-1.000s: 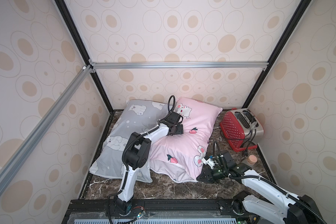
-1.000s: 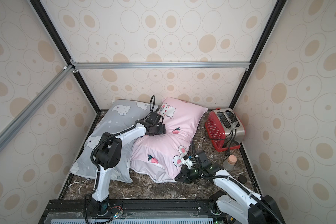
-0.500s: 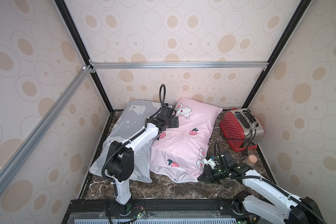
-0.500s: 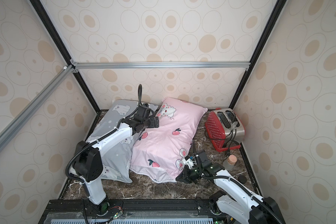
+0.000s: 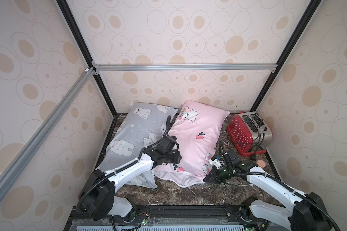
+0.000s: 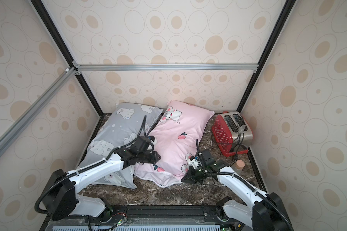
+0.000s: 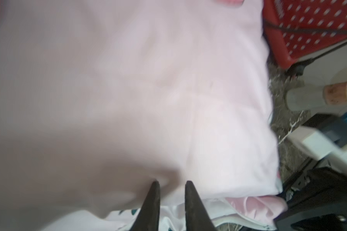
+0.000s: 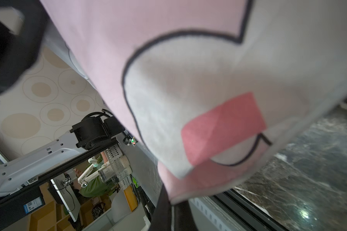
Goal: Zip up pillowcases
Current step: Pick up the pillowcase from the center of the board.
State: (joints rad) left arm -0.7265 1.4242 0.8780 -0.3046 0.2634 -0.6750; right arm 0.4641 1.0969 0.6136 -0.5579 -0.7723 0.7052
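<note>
1. On the dark marble counter (image 5: 188, 197), the grey pillow (image 5: 134, 132) and the pink pillow (image 5: 198, 138) lay side by side with their long edges touching, in both top views. The red toaster (image 5: 248, 132) stood apart by the right wall, not involved.
2. The right claw (image 5: 211, 177) sat at the pink pillow's near right corner. In the right wrist view its jaws were clamped on that corner of the cover.
3. The left claw (image 5: 174, 158) was over the near left part of the pink pillow. In the left wrist view its fingers (image 7: 152, 200) stood close, with a narrow gap and tips at the cloth. I could not tell whether any fabric was pinched.
4. The pink pillow's near end gaped, with a white inner layer (image 5: 179, 179) showing under the cover edge. Zip judged not closed. The zip pull could not be made out.
5. The grey pillow's near end was partly hidden by the left arm (image 5: 132, 170), so its zip state was unreadable.
6. Judgement: early stage. A hold was being set up on the pink pillow, and no zip was confirmed shut.
</note>
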